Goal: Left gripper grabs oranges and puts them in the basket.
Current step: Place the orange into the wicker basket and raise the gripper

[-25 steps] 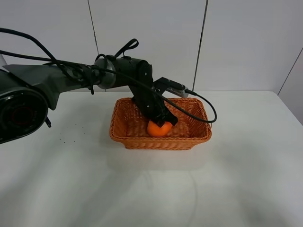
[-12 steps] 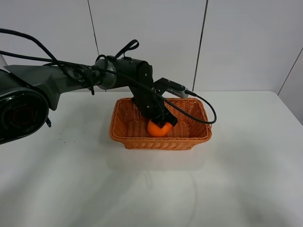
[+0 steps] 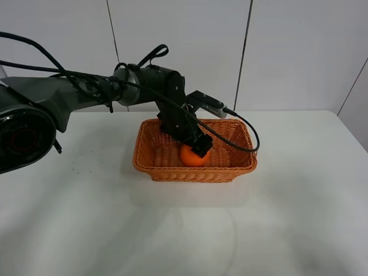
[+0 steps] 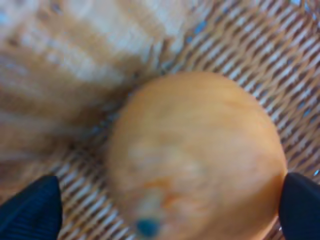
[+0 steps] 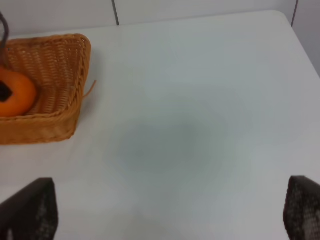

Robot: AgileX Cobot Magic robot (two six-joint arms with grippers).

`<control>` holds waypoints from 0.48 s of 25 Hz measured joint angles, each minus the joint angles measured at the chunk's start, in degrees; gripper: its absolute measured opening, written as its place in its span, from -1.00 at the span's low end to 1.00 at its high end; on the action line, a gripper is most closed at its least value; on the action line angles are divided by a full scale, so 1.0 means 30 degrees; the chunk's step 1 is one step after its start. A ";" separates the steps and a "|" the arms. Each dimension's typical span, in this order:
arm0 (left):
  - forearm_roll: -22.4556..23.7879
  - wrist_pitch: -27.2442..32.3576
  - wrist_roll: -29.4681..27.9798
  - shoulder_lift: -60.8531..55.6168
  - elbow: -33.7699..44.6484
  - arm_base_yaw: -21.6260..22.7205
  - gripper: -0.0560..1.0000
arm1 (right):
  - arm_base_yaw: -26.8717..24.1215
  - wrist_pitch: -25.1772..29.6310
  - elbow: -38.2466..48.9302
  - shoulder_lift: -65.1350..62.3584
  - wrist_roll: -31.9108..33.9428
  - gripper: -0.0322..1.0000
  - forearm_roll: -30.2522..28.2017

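The orange (image 3: 191, 157) lies on the floor of the wicker basket (image 3: 195, 173), near its middle. My left gripper (image 3: 199, 145) hangs inside the basket just above the fruit, on its far side. In the left wrist view the orange (image 4: 200, 155) fills the frame on the woven floor, and the gripper (image 4: 165, 210) has its two dark fingertips (image 4: 31, 206) spread wide on either side of it, open, with a gap on one side. The right wrist view shows the orange (image 5: 15, 95) in the basket, far from my open, empty right gripper (image 5: 170, 210).
The basket stands at the back middle of a white table (image 3: 184, 230), close to a white panelled wall (image 3: 287, 52). The left arm's black cable (image 3: 247, 138) loops over the basket's right side. Small dark specks (image 3: 80, 164) lie left of the basket.
My left gripper has opened wide at the orange. The orange stays in place on the basket floor. The basket has not moved.
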 joint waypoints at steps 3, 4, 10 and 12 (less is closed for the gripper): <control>0.0412 0.0978 -0.0480 -0.0114 -0.1168 0.0000 0.95 | 0.0000 0.0000 0.0000 0.0000 0.0000 0.41 0.0000; 0.0651 0.1326 -0.0641 -0.0114 -0.1650 0.0000 0.95 | 0.0000 0.0000 0.0000 0.0000 0.0000 0.41 0.0000; 0.1781 0.3404 -0.1660 -0.0286 -0.3590 0.0317 0.95 | 0.0000 0.0000 0.0000 0.0000 0.0000 0.41 0.0000; 0.1900 0.3689 -0.1695 -0.0577 -0.3667 0.0690 0.95 | 0.0000 0.0000 0.0000 0.0000 0.0000 0.41 0.0000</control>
